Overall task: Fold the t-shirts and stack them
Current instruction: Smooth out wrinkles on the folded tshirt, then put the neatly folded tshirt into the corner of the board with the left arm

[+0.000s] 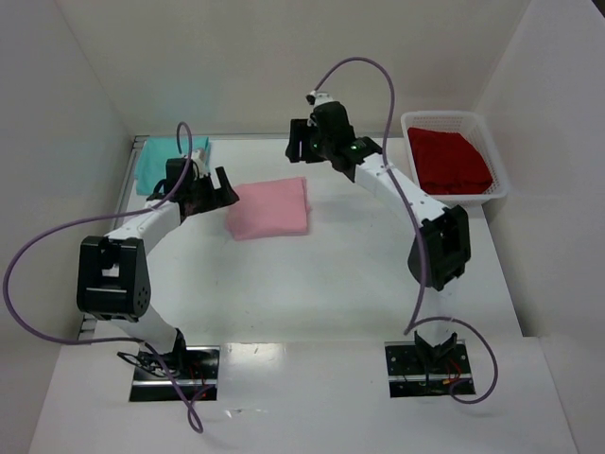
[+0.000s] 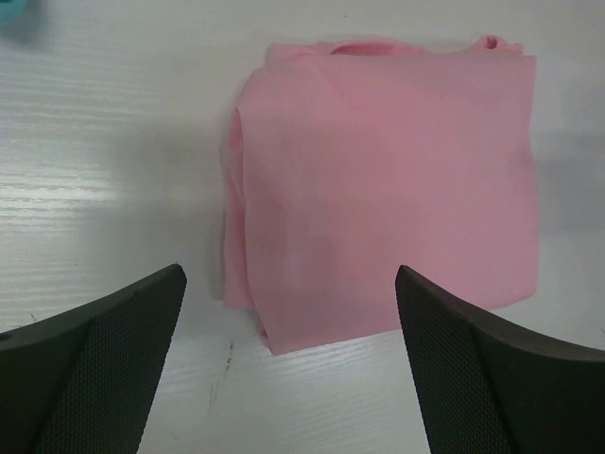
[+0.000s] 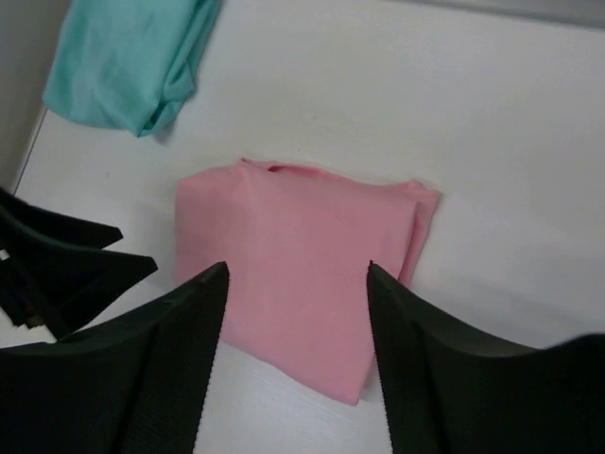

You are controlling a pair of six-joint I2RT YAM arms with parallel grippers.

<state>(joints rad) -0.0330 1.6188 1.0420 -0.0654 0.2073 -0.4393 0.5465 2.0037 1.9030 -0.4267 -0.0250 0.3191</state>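
Observation:
The pink t-shirt [image 1: 269,208] lies folded into a rectangle on the white table; it also shows in the left wrist view [image 2: 388,189] and the right wrist view [image 3: 302,284]. The teal t-shirt [image 1: 163,161] lies at the back left, also in the right wrist view [image 3: 128,57]. The red t-shirt [image 1: 449,161] lies folded in a white basket [image 1: 501,184]. My left gripper [image 1: 225,187] is open and empty just left of the pink shirt, as in its wrist view [image 2: 291,364]. My right gripper [image 1: 301,148] is open and empty above the table behind the pink shirt, as in its wrist view [image 3: 297,355].
White walls enclose the table on the left, back and right. The basket stands against the right wall at the back. Purple cables loop over both arms.

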